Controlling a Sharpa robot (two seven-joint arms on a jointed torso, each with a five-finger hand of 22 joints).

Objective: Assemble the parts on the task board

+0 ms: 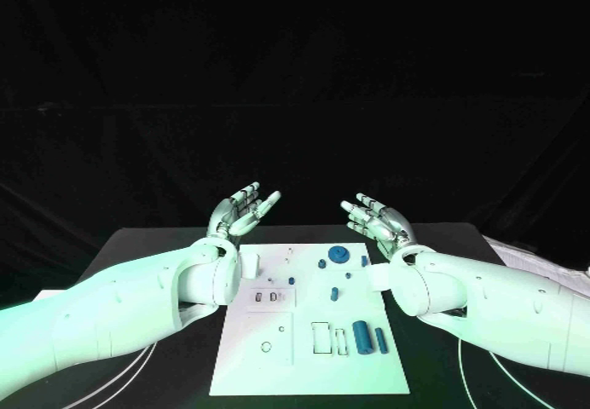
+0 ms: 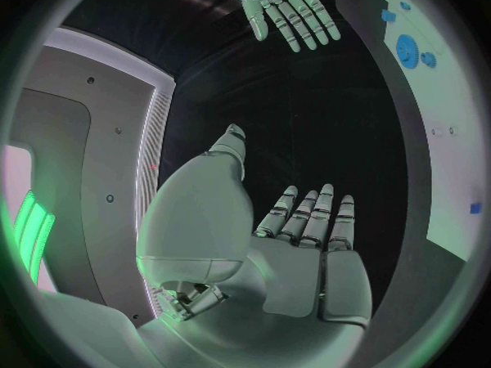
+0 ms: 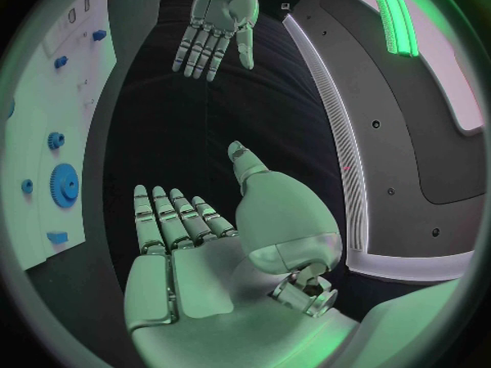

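Note:
The white task board (image 1: 308,366) lies in the middle of the black table, with small blue parts on it. A round blue gear (image 1: 338,252) sits near its far edge, and a blue cylinder (image 1: 361,336) lies at its near right. Both hands are raised above the far end of the board, palms facing each other and fingers spread. My left hand (image 1: 242,210) is over the far left corner and holds nothing. My right hand (image 1: 378,220) is over the far right corner, also empty. The left wrist view shows my left hand (image 2: 297,245) and the gear (image 2: 407,51). The right wrist view shows my right hand (image 3: 195,229).
The black table (image 1: 147,247) extends on both sides of the board. White cables (image 1: 486,375) run along the table at the near right and near left. Several more small blue parts (image 1: 334,294) lie around the board's middle.

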